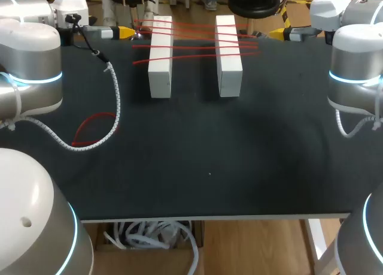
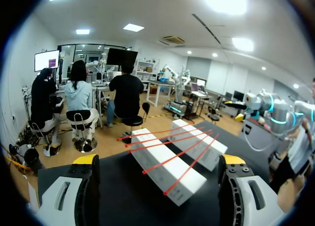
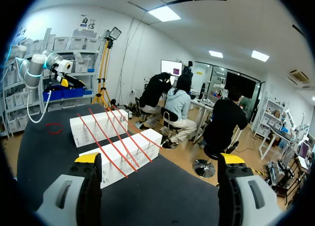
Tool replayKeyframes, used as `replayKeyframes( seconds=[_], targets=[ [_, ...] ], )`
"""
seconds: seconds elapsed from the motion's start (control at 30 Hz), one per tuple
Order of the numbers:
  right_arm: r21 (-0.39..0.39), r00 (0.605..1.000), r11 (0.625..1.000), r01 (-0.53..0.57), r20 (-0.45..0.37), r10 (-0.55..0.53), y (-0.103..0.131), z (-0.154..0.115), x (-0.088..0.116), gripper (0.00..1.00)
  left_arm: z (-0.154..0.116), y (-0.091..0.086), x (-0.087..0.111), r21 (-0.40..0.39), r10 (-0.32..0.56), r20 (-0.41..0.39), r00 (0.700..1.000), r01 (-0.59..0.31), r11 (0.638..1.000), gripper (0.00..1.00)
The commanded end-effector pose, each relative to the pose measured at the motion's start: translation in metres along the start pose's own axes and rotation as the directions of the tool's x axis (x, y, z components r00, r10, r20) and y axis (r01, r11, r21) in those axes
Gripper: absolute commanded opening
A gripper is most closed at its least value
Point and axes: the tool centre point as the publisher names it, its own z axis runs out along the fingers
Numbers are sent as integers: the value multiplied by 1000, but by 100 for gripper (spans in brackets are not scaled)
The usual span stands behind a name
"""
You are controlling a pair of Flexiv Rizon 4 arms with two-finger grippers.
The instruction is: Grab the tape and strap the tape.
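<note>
Thin red tape strands [image 1: 194,45] are being carried, stretched taut, across a long white rectangular block [image 1: 160,56] and a second white block [image 1: 228,55] lying parallel beside it on the black table [image 1: 209,167]. A loose red tape loop [image 1: 85,120] is being seen lying flat on the table, well apart from the first block, on its left-arm side and nearer the robot, just beside the coiled white cable [image 1: 114,95]. The left gripper [image 2: 158,159] is being held with its fingers spread wide, gripping nothing, near that block's far end. The right gripper [image 3: 159,158] is being held beyond the second block, on the side away from the first block; it is likewise wide and empty.
</note>
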Motion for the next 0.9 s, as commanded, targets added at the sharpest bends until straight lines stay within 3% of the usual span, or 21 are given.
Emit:
replayKeyframes(
  seconds=[0.03,0.37,0.43,0.63,0.8,0.9],
  targets=[
    [1,1000,1000,0,-3,0,0,-1,-1,100,1,2,0,9,2,1,1000,-2,1000,100],
    [1,1000,1000,0,-3,0,0,-1,-1,100,1,2,0,9,2,1,1000,-2,1000,100],
    [1,1000,1000,0,-3,0,0,-1,-1,100,-1,4,1,15,40,-19,999,-39,999,100],
    [1,1000,1000,0,-3,0,0,-1,-1,100,0,12,11,32,135,-163,977,-132,991,100],
    [1,1000,1000,0,-3,0,0,-1,-1,100,9,21,18,-4,195,-306,932,-206,978,100],
    [1,1000,1000,0,-3,0,0,-1,-1,100,14,29,21,-7,246,-341,907,-265,964,100]
  ],
)
